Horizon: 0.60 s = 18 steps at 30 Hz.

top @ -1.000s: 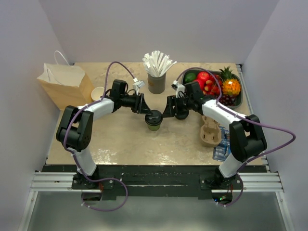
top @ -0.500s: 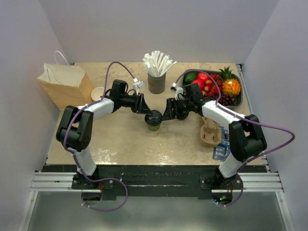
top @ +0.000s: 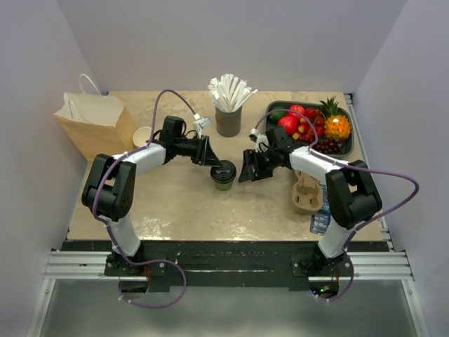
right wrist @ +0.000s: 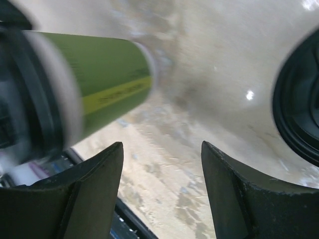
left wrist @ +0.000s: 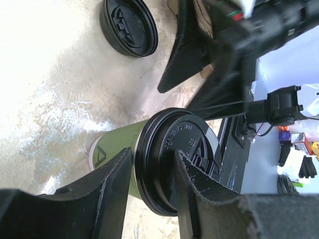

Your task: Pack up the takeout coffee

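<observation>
The takeout coffee [top: 224,175], a green cup with a cream band and a black lid, stands upright mid-table. My left gripper [top: 212,160] reaches it from the far left. In the left wrist view the cup [left wrist: 114,147] lies between half-closed fingers of the left gripper [left wrist: 152,159]: one finger against the cup's side, the other across the lid [left wrist: 184,149], pinching its rim. My right gripper [top: 245,170] is open and empty just right of the cup, not touching it. In the right wrist view the cup [right wrist: 99,74] is at upper left, beyond the right gripper [right wrist: 162,149].
A spare black lid [left wrist: 128,27] lies on the table by the right gripper [right wrist: 301,104]. A paper bag [top: 95,123] stands far left with a small cup [top: 142,135] beside it. A grey cup of straws [top: 228,121], a fruit tray [top: 349,140] and a cardboard cup carrier [top: 305,193] are behind and right.
The right gripper has swung a little toward the near side and brought its wrist down, staying open beside the cup. The left arm and the cup have not moved.
</observation>
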{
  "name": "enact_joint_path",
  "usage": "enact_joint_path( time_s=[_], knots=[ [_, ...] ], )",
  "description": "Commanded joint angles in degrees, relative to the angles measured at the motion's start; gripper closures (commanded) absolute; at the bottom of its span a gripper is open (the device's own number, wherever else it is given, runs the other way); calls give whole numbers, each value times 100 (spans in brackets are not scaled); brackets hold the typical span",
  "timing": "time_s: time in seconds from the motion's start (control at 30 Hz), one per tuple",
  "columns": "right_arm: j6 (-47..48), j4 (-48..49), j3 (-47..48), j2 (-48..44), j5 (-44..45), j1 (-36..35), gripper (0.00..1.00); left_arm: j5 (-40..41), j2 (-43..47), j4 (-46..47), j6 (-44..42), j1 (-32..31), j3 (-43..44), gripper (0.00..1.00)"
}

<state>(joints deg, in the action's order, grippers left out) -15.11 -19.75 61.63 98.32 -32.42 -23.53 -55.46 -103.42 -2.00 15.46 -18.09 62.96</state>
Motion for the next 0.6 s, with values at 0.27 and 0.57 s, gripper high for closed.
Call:
enact_joint_path(
  time_s=[0.27, 0.57],
  knots=[
    [764, -275, 122, -366, -342, -29, 31, -60, 67, 312, -35, -19, -161, 53],
    [1239, -249, 236, -551, -1460, -20, 18, -720, 216, 965, 466, -11, -153, 33]
  ],
)
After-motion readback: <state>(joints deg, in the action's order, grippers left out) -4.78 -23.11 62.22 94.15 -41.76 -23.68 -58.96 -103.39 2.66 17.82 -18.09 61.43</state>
